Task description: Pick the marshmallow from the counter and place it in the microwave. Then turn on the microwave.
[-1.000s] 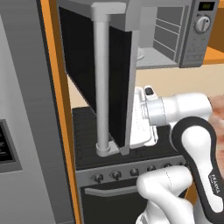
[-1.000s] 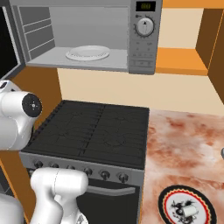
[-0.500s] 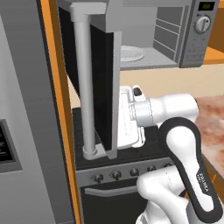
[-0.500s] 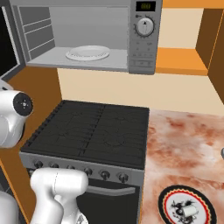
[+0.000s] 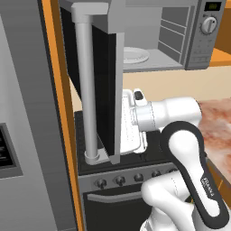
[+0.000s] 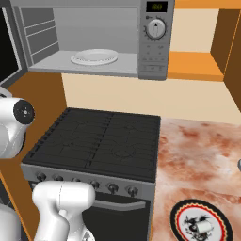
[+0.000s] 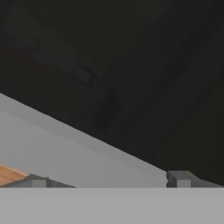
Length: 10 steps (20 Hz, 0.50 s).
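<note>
The microwave (image 6: pixel 94 37) fills the upper left of the right base view, its door (image 5: pixel 97 85) swung open and a white plate (image 6: pixel 94 57) inside. The gripper (image 7: pixel 109 181) has its jaws wide apart (nothing between them), close against the door's dark glass. The marshmallow (image 6: pixel 203 227) sits at lower right, on a round patterned plate (image 6: pixel 181 219) on the counter (image 6: pixel 197 160).

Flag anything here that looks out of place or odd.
Nothing looks spilled or damaged. The microwave door stands wide open, with a white plate inside. The marshmallow sits on a patterned plate on the counter. The open gripper is close against the door.
</note>
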{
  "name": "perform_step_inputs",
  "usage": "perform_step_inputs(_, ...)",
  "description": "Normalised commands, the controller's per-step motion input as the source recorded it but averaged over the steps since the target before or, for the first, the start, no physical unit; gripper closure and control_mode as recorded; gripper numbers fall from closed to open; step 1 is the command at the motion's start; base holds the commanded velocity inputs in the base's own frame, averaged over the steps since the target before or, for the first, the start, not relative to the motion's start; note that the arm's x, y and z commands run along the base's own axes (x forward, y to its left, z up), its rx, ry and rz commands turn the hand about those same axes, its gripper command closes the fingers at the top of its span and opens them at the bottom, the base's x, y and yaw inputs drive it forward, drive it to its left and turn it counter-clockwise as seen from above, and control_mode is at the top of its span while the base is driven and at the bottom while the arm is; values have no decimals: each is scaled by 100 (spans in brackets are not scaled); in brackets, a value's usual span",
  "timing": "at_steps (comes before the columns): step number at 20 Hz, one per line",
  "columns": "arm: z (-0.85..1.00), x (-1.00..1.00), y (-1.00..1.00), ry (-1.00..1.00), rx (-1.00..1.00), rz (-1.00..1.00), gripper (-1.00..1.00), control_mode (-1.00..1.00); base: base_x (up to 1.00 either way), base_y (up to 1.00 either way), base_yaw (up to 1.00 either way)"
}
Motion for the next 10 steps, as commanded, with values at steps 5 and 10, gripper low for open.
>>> perform_step_inputs(5, -13, 0, -33, 0, -3, 1, -100, -100, 0, 0, 0)
perform_step_inputs(10, -10, -9, -47, 0, -1, 0, -100, -100, 0, 0, 0)
